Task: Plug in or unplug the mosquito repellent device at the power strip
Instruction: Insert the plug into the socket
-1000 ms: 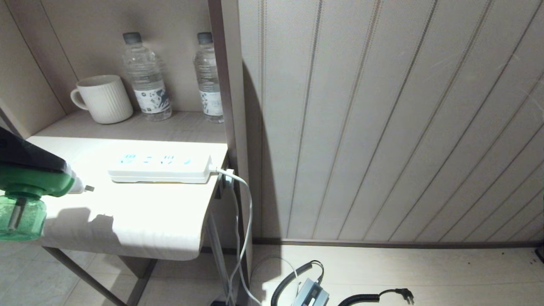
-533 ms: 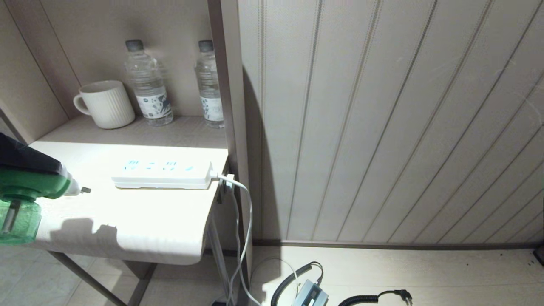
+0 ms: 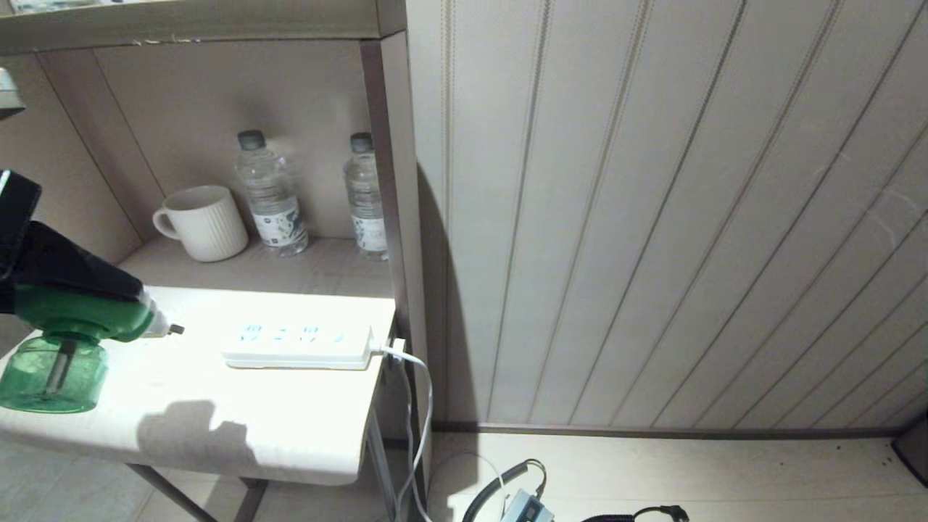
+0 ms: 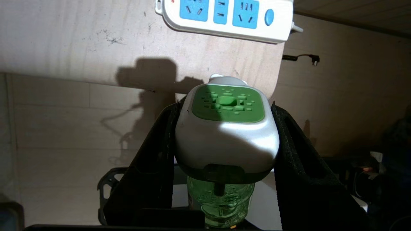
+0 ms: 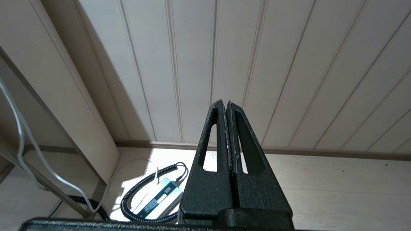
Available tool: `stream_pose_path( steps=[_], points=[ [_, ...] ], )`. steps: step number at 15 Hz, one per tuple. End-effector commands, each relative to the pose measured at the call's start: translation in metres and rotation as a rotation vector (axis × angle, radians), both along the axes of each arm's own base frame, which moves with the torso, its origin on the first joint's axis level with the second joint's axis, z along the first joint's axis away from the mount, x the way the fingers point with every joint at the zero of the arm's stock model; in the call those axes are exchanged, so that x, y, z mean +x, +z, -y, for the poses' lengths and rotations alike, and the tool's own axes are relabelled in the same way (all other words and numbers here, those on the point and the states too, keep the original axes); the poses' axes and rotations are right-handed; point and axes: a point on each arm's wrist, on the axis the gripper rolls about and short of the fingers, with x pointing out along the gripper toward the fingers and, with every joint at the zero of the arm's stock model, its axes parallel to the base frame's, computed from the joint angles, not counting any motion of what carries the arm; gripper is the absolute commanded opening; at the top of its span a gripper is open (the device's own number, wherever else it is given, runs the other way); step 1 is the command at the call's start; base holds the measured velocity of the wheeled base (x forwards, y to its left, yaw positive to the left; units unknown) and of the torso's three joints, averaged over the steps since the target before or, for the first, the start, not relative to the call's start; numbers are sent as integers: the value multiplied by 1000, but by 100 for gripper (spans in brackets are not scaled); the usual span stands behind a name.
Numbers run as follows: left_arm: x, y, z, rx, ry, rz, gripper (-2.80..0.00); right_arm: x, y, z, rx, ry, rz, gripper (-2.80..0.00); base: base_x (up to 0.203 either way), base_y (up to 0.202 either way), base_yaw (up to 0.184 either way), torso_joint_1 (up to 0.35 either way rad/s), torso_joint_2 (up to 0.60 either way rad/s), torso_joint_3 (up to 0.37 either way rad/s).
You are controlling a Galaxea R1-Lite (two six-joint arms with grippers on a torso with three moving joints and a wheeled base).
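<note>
Liquid half fills the mosquito repellent device (image 3: 69,341) clamped in left end effector (image 4: 224,134).

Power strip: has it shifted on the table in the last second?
No. The power strip lies as before by the table's right edge, its cord dropping over the same corner. The whole head view shifted, so the camera moved, not the strip.

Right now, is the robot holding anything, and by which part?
Yes: the left gripper clamps the mosquito repellent device by the sides of its white-and-green head. The right gripper holds nothing.
</note>
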Motion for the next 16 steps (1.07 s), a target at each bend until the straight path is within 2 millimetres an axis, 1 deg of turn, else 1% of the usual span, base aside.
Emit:
stream_pose_path(
  steps=[1, 3, 6, 11, 16],
  points=[
    [18, -10, 7, 15, -1, -62, -280, 0, 0, 0, 0, 0, 0, -280, 0, 0, 0, 202, -472, -279],
    [33, -19, 12, 18, -7, -113, -280, 0, 0, 0, 0, 0, 0, -280, 0, 0, 0, 208, -480, -274],
    [58, -39, 21, 16, -1, -218, -280, 0, 0, 0, 0, 0, 0, -280, 0, 0, 0, 83, -194, -111],
    [82, -54, 30, 13, 5, -248, -280, 0, 0, 0, 0, 0, 0, -280, 0, 0, 0, 9, -17, -10],
    [120, -70, 43, 17, 9, -232, -280, 0, 0, 0, 0, 0, 0, -280, 0, 0, 0, 0, 0, 0]
  ],
)
